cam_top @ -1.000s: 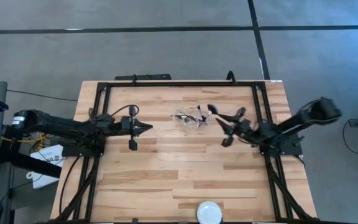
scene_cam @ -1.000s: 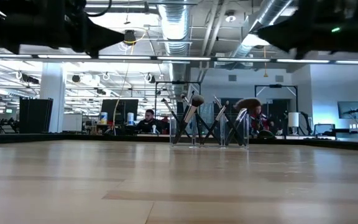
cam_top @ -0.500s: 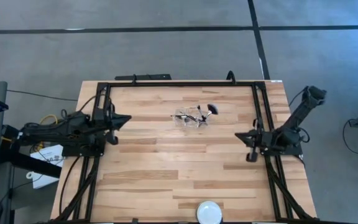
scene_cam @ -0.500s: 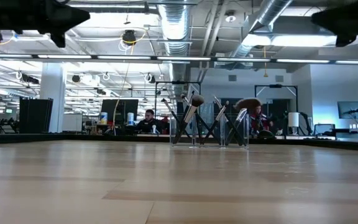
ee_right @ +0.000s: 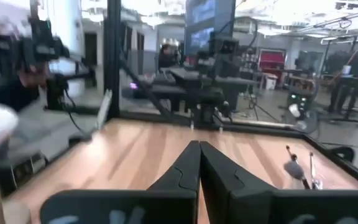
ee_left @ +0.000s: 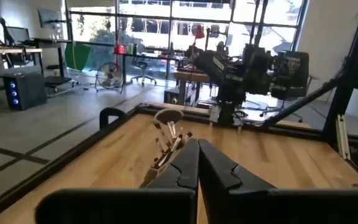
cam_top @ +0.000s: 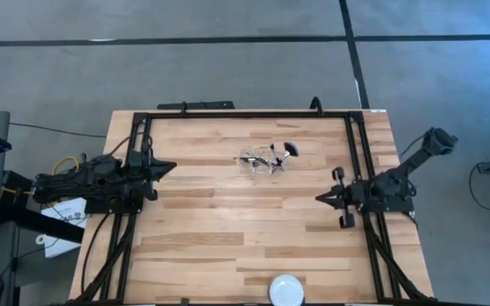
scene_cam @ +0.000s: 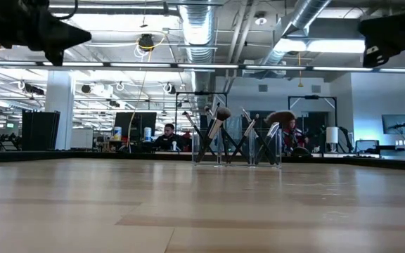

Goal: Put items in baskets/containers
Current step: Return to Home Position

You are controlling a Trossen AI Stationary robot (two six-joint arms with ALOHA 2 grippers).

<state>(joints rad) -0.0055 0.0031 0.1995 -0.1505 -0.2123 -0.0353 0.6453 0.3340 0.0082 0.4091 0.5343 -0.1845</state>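
The clear container (cam_top: 262, 161) stands on the far middle of the table with several slim dark-handled brushes (scene_cam: 220, 133) upright in it, leaning on its walls; one has a wide fan head (scene_cam: 280, 117). The same brushes (ee_left: 168, 134) show in the left wrist view, and in the right wrist view brushes (ee_right: 297, 167) show too. My left gripper (cam_top: 173, 167) is shut at the table's left edge, raised above the wood. My right gripper (cam_top: 319, 197) is shut at the right edge, also raised. Both stand well apart from the container.
A white round disc (cam_top: 286, 290) lies at the table's near edge. A black frame rail (cam_top: 245, 115) runs round the table. Bare wood lies between the two grippers and in front of the container. People and desks show in the room beyond.
Both arms have drawn back from the table's middle toward their own sides: the left gripper toward the left edge, the right gripper away from the container toward the right edge and a little nearer. The container and brushes have stayed put.
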